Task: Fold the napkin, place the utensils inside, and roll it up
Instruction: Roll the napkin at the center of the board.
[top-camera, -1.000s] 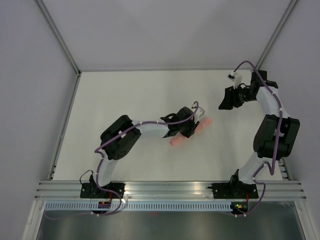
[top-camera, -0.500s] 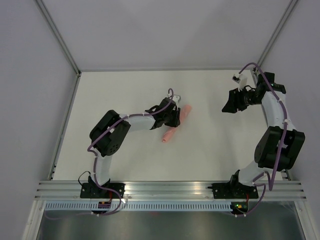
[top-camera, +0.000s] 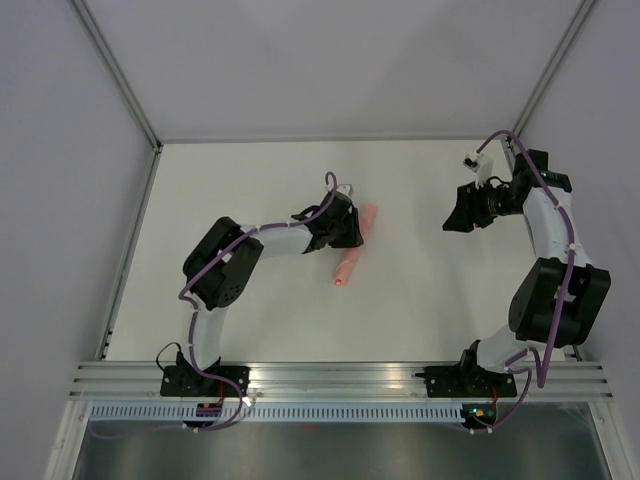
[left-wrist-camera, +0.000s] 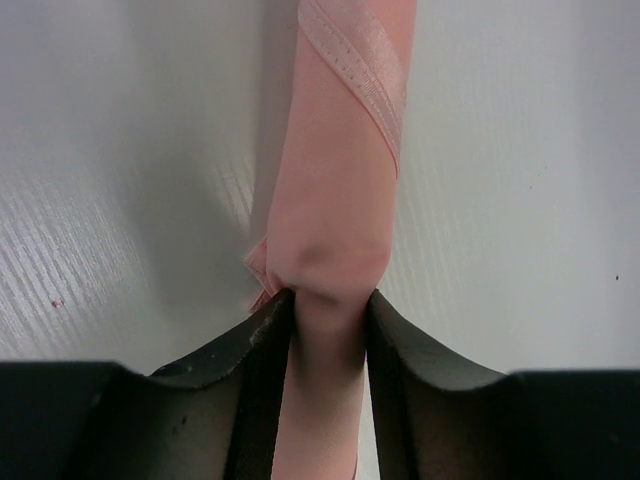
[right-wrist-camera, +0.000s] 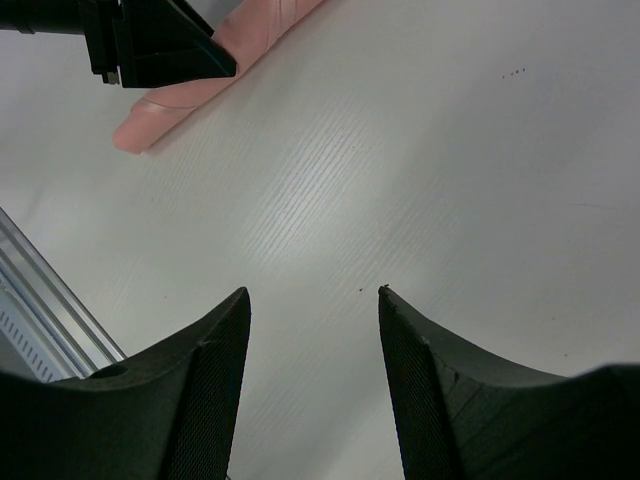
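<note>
Pinching the rolled napkin (left-wrist-camera: 335, 200) in my left gripper (left-wrist-camera: 328, 302), right gripper (right-wrist-camera: 314, 292) gaping empty well away from it, I worry a release lets the napkin unwind.

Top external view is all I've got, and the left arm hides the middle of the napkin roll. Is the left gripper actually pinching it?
Observer: Yes. The left wrist view shows the left gripper closed on the napkin, with its jaws denting the roll from both sides.
Operator: Is the wrap loose?
Observer: Its hemmed edge winds diagonally around the roll and lies flat. A small fold pokes out beside one jaw.
Operator: And the right gripper?
Observer: The right wrist view shows the right gripper open above bare table, with nothing between its jaws.
</note>
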